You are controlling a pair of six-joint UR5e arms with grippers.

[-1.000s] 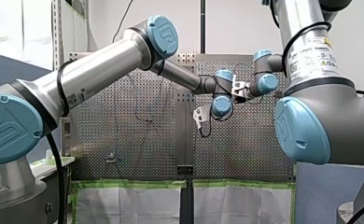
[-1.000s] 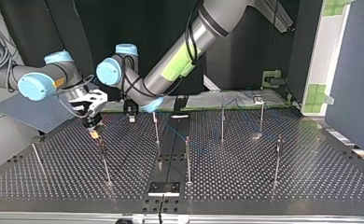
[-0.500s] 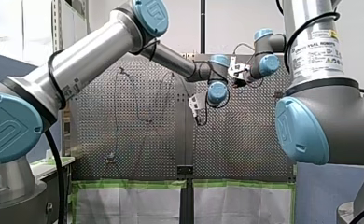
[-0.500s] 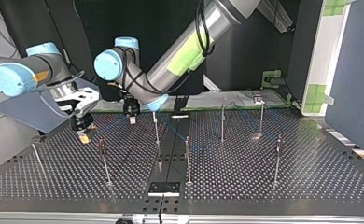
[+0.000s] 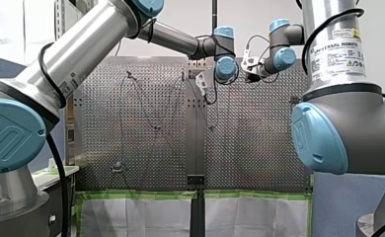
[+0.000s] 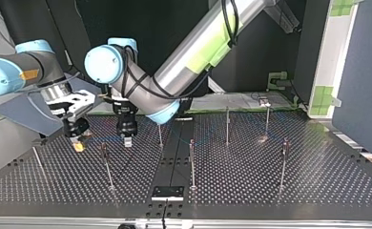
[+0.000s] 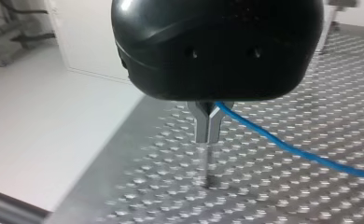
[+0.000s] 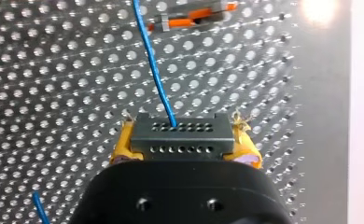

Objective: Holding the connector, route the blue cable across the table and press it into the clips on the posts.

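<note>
Since half a second ago, my left claw (image 6: 127, 139) is coming nearer the top view's camera, toward a thin metal post (image 6: 107, 164). My right claw (image 6: 77, 143) is drifting to that view's left.

Right claw's yellow pads (image 8: 122, 147) are clamping the connector (image 8: 180, 133), a dark flat block with two rows of small holes. The blue cable (image 8: 154, 65), thin and round, is running from it over the perforated table (image 6: 270, 181) past an orange-and-grey clip (image 8: 194, 16).

Left claw's metal fingers (image 7: 201, 123) are pressing together, cable caught at their root.
</note>
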